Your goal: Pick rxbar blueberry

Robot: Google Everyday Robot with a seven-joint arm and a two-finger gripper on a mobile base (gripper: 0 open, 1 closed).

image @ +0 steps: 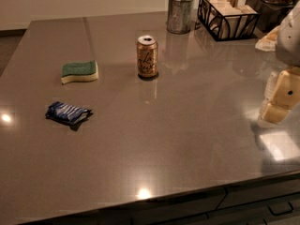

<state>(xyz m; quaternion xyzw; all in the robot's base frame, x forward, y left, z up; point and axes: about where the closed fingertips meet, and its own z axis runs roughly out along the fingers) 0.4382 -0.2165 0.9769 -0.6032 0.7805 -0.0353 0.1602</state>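
The rxbar blueberry (68,113) is a small flat bar in a crinkly dark blue wrapper with white streaks. It lies on the grey countertop (178,139) at the left, a little in front of the sponge. My gripper (275,102) is at the far right edge of the view, well above the countertop. It is far to the right of the bar and holds nothing that I can see.
A green-and-yellow sponge (79,72) lies behind the bar. A gold drink can (147,56) stands upright mid-counter. At the back stand a metal cup (180,14) and a black wire basket (227,16). Drawers (262,205) run below the front edge.
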